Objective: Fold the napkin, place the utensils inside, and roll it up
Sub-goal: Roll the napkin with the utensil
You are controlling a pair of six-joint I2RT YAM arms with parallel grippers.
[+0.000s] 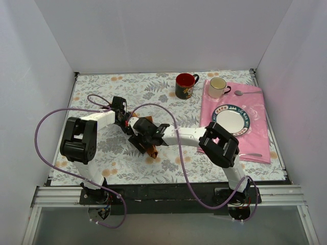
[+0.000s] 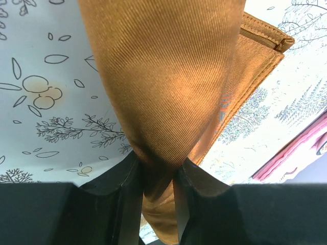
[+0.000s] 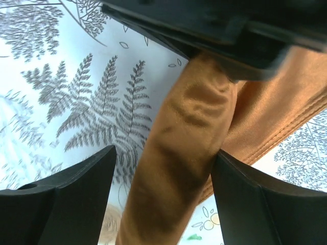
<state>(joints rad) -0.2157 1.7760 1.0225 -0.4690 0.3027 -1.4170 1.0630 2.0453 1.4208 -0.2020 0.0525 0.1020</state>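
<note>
The rust-orange napkin [image 1: 152, 151] is bunched and lying under both grippers near the middle of the table. My left gripper [image 1: 129, 124] is shut on a pinched fold of it; in the left wrist view the cloth [image 2: 168, 76] lies on the table, pinched in the closed jaws of the gripper [image 2: 158, 168]. My right gripper [image 1: 143, 138] is open; in the right wrist view its fingers straddle a fold of the napkin [image 3: 189, 132] on the table, gripper midpoint [image 3: 163, 158]. One silver utensil [image 1: 247, 93] lies at the pink cloth's far edge, another [image 1: 250, 154] at its near edge.
A pink floral cloth [image 1: 257, 135] lies at the right with a small plate [image 1: 218, 110] on it and a cream mug [image 1: 218, 87]. A red mug [image 1: 185, 85] stands at the back centre. White walls enclose the floral tablecloth [image 1: 102, 92].
</note>
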